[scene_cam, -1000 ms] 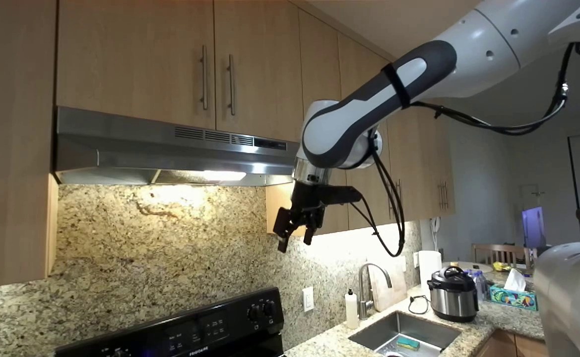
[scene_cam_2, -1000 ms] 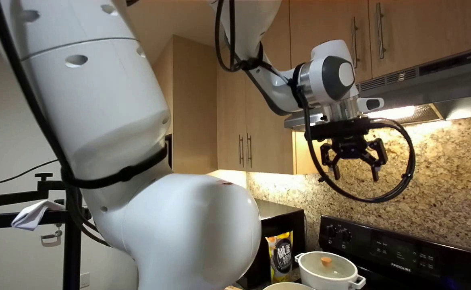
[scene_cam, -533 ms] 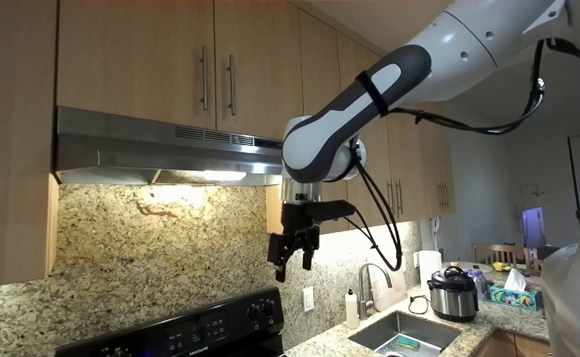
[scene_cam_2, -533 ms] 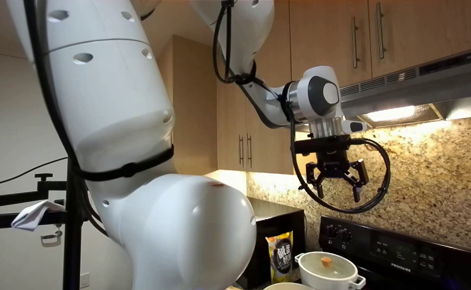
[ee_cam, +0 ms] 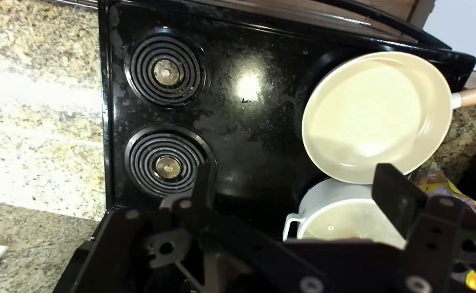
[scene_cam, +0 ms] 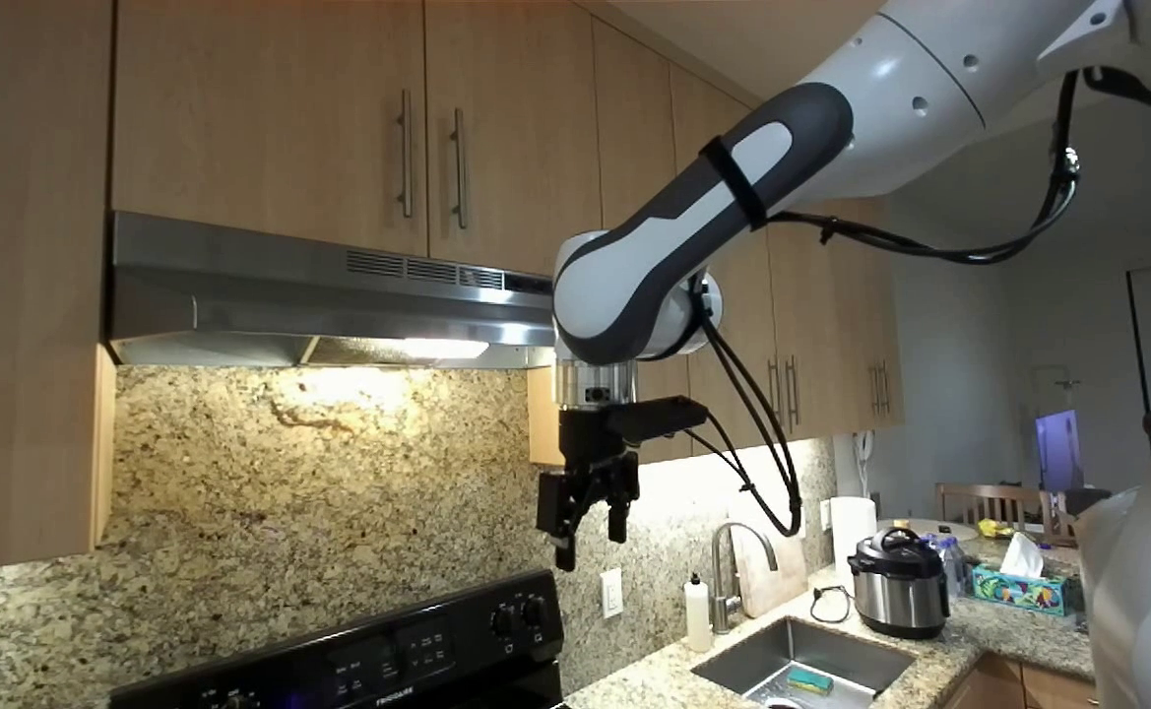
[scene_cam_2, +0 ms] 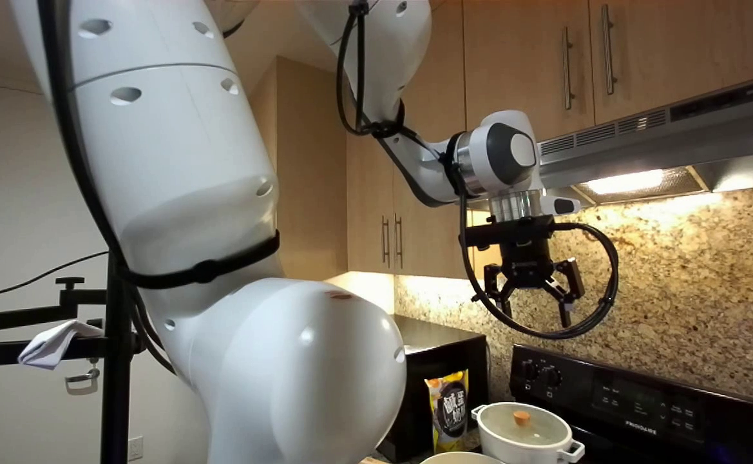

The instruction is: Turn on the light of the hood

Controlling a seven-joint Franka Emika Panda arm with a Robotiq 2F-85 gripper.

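Observation:
The steel range hood [scene_cam: 339,295] hangs under the wood cabinets; it shows in both exterior views [scene_cam_2: 659,145]. Its light [scene_cam: 445,349] glows bright, also in an exterior view [scene_cam_2: 625,182], and lights the backsplash. The dark control strip [scene_cam_2: 727,98] is on the hood's front face; the arm partly covers it in an exterior view [scene_cam: 528,284]. My gripper [scene_cam: 591,547] hangs below the hood near its end, pointing down, touching nothing. Its fingers are spread with nothing between them, as an exterior view [scene_cam_2: 534,314] and the wrist view [ee_cam: 294,175] show.
Below is the black stove [ee_cam: 254,138] with a cream pan [ee_cam: 368,114] and a lidded white pot [scene_cam_2: 524,432]. The cabinets [scene_cam: 516,128] have protruding handles [scene_cam: 460,167]. The granite backsplash [scene_cam: 339,492] rises behind the stove. A sink [scene_cam: 801,655] and faucet [scene_cam: 723,581] stand beside it.
The arm has moved down, and the gripper has swung from tilted to pointing nearly straight down, farther below the hood. In the last half second it has barely moved. The hood light stays lit.

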